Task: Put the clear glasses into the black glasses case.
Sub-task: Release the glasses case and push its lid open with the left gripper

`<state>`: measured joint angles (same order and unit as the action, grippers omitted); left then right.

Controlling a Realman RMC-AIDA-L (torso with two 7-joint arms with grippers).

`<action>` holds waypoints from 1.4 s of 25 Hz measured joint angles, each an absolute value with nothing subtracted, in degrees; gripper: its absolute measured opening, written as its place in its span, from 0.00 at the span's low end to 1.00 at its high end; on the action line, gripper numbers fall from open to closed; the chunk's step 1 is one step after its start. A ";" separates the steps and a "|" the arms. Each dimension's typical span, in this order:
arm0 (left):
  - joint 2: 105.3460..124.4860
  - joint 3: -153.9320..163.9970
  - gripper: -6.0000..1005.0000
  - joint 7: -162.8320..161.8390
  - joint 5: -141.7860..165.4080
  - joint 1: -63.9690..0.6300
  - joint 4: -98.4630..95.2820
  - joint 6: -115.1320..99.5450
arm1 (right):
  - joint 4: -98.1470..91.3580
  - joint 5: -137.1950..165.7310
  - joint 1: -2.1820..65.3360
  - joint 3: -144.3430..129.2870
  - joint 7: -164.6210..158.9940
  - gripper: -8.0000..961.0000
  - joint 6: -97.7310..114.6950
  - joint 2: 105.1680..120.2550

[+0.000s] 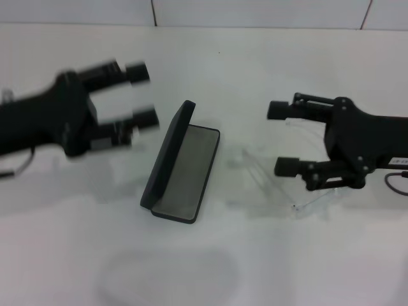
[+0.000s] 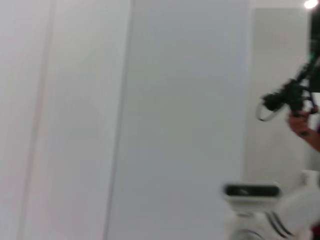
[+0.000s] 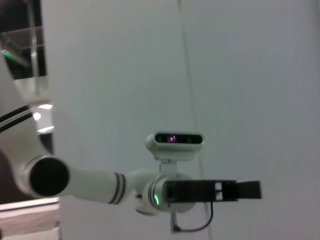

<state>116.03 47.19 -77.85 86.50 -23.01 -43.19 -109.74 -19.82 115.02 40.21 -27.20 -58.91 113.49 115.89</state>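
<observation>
The black glasses case (image 1: 191, 171) lies open in the middle of the table in the head view. Its lid stands up along its left side and the grey lining faces up with nothing in it. The clear glasses (image 1: 280, 175) rest on the table just right of the case, and one arm of them reaches toward the back left. My right gripper (image 1: 282, 138) is open over the glasses, its fingers pointing left toward the case. My left gripper (image 1: 141, 95) hovers open to the left of the lid and looks blurred. In the right wrist view the left gripper (image 3: 215, 190) appears farther off.
The white table (image 1: 287, 268) runs to a tiled wall at the back. A faint oval mark (image 1: 169, 277) lies near the front edge. The left wrist view shows a white wall and the right arm's wrist camera (image 2: 250, 190).
</observation>
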 joint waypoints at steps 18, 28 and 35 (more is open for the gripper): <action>119.30 68.83 0.75 -147.47 132.89 -29.19 -90.35 -86.18 | -36.20 99.29 19.77 -24.10 -63.33 0.88 109.60 113.08; 119.62 83.61 0.73 -164.69 144.67 -34.00 -89.07 -87.35 | -36.85 99.13 18.44 -20.77 -62.33 0.88 110.24 111.91; 119.74 84.73 0.73 -166.44 145.31 -37.23 -83.13 -86.92 | -36.96 99.24 18.46 -21.16 -61.38 0.87 110.29 111.88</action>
<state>119.74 84.73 -166.45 145.31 -37.23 -83.13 -86.92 -36.96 99.24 18.46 -21.16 -61.38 110.29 111.88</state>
